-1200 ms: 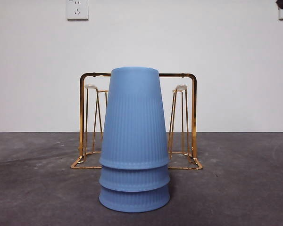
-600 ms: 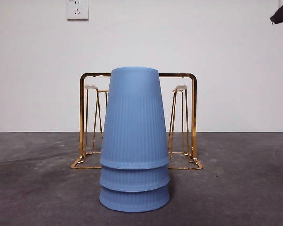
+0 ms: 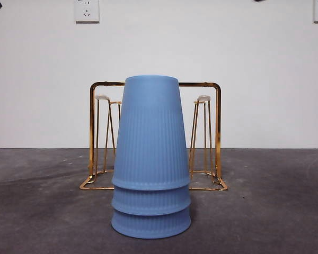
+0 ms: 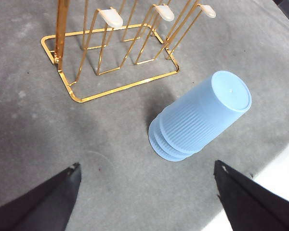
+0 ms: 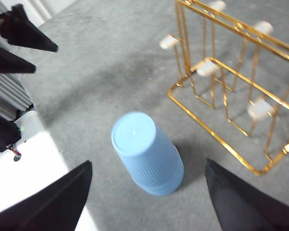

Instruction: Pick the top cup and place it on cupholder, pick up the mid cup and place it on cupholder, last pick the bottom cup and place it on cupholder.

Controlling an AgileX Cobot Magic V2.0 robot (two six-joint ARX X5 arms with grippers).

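Cups (image 3: 151,159) are seen nested mouth-down in a stack of three, standing upright on the table (image 3: 265,211), toward its front edge and just in front of the cupholder (image 3: 217,132). The top cup (image 3: 150,132) covers most of the stack; only the rims of the mid cup (image 3: 151,202) and the bottom cup (image 3: 151,226) show beneath it. No cup has yet been hung on the holder's pegs (image 4: 111,17), so the first step is judged not to have begun.

Neither gripper is touching anything. The left gripper (image 4: 147,192) is held high above the table with its jaws spread wide and empty; the stack (image 4: 200,118) lies ahead of it and off toward one jaw, well apart. The right gripper (image 5: 149,192) is likewise raised, jaws spread wide and nothing between them, and the stack (image 5: 147,154) is seen almost centred between its jaws, with the holder (image 5: 231,72) beyond.

The stack's long axis is vertical, so the closed base of the top cup faces upward at both grippers. A descent is called for, with the jaws brought to either side of the top cup's ribbed wall. The right arm is judged the better lined up; which arm is nearer cannot be told with certainty. A grip taken too low could catch the mid cup too.
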